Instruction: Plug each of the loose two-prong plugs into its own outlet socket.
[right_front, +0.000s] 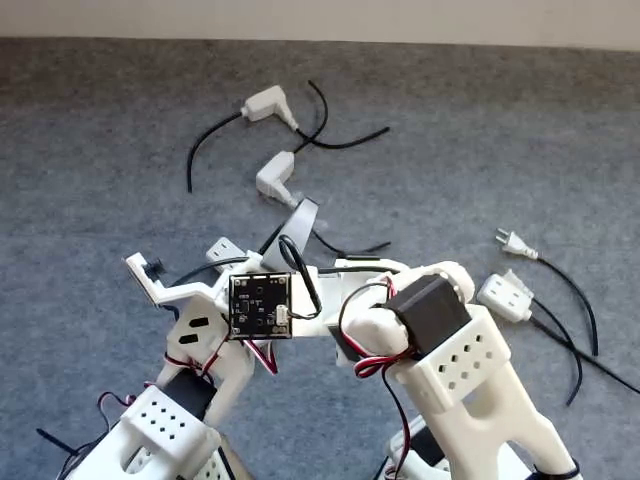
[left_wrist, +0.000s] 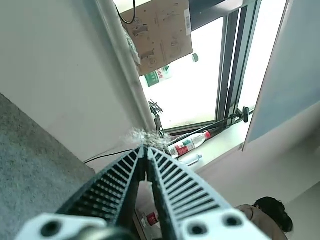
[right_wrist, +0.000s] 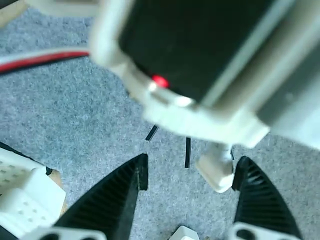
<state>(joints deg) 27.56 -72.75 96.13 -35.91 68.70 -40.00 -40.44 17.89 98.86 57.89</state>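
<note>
Two arms crouch over the grey carpeted worktop (right_front: 90, 190), where we find a plug lying loose and two seated in sockets. The left tool (left_wrist: 146, 152) is closed on nothing. Its ribbed fingers (left_wrist: 172, 185) are pressed together and tilted up off the worktop toward a pale wall (left_wrist: 60, 75) and a window (left_wrist: 210, 75), where a bottle (left_wrist: 189, 145) lies on the sill. The right tool (right_wrist: 193, 162) stands open above the carpet and holds nothing. A white piece (right_wrist: 216, 175) lies just inside one of its black fingers (right_wrist: 112, 197), and we cannot tell whether it is a plug or a socket.

From the high view, a small two-prong plug (right_front: 513, 241) rests at the right side of the worktop, its black cable (right_front: 580, 300) curling off to the right. A white socket block (right_front: 505, 296) sits near it but not touching. At the far middle we see two white angled connectors well apart from that pair: the far connector (right_front: 268, 102) and the near connector (right_front: 277, 176), with black cables crossing beside them
</note>
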